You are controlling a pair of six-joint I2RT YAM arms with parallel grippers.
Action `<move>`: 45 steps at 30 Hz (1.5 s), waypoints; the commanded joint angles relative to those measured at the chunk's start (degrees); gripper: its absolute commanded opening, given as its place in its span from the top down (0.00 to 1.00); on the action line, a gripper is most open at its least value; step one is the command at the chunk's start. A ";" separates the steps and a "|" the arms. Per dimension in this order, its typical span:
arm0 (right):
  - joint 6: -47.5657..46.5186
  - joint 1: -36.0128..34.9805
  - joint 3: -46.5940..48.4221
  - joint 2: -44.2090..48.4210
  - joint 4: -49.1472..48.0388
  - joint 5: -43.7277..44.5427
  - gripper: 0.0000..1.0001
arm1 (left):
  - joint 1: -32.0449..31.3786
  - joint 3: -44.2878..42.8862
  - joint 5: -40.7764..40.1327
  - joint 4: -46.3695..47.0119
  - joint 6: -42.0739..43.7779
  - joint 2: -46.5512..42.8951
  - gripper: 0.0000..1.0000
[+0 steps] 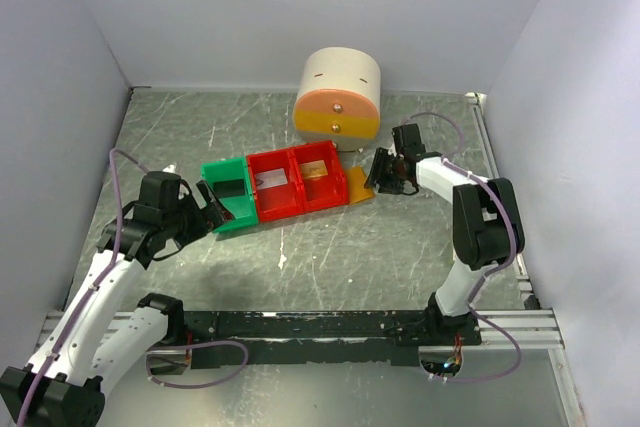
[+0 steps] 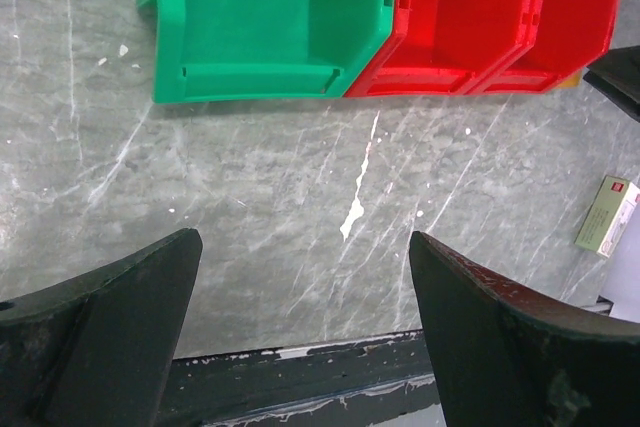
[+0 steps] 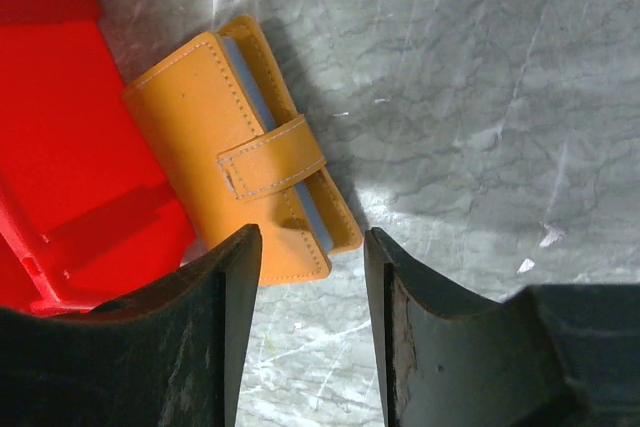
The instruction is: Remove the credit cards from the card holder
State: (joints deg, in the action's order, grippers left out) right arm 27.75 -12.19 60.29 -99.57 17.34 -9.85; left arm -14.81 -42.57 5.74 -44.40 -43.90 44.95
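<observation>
**Card holder** (image 3: 235, 142): a small folded wallet in orange-tan, leather-like material with pale stitching round its edges. A strap tab across the middle holds it shut, and a pale blue lining shows along one long edge. It lies flat on the worktop (image 1: 400, 247), hard against the right end of the row of bins (image 1: 290, 209), and seems to touch the last red one.

**Credit cards**: none visible. With the strap fastened, they are judged to be inside the holder.

**Right end effector** (image 3: 310, 247): two dark, scuffed, curved fingers standing partly open just off the right end of the row, straddling the holder's near corner. Nothing is visibly clamped, and I cannot tell whether a finger touches the leather. The placement suits a pinch on that corner, to draw the holder clear of the bin wall, where it would be awkward to open.

**Left end effector** (image 2: 305, 247): spread wide and empty, hovering in front of the row's green left end. It is probably kept ready to steady the holder.

**Row of bins**: glossy moulded plastic, one green and two red, open-topped.

**Worktop**: grey, marbled, matte and scratched.
</observation>
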 commanded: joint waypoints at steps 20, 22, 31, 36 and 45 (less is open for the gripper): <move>1.30 3.25 -12.14 7.89 -7.48 -7.02 1.00 | 0.31 0.78 5.67 0.54 -0.51 -0.81 0.03; 1.47 3.25 -15.41 11.56 -7.69 -6.66 1.00 | 0.31 1.20 5.88 0.75 -0.64 -1.14 0.03; -1.94 2.95 -21.78 30.15 4.11 -2.13 1.00 | 0.31 2.29 11.61 5.43 0.89 -0.27 0.03; -0.44 -6.21 -20.63 36.93 14.00 8.04 1.00 | -1.59 5.62 18.06 12.16 0.46 0.46 0.03; 12.42 -33.52 -11.96 30.67 24.66 32.00 1.00 | -5.85 8.40 4.88 10.67 -8.61 0.47 0.03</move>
State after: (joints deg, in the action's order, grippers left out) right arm 34.50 -39.16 45.78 -66.17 36.25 8.97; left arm -20.36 -34.68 16.49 -35.11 -47.64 46.17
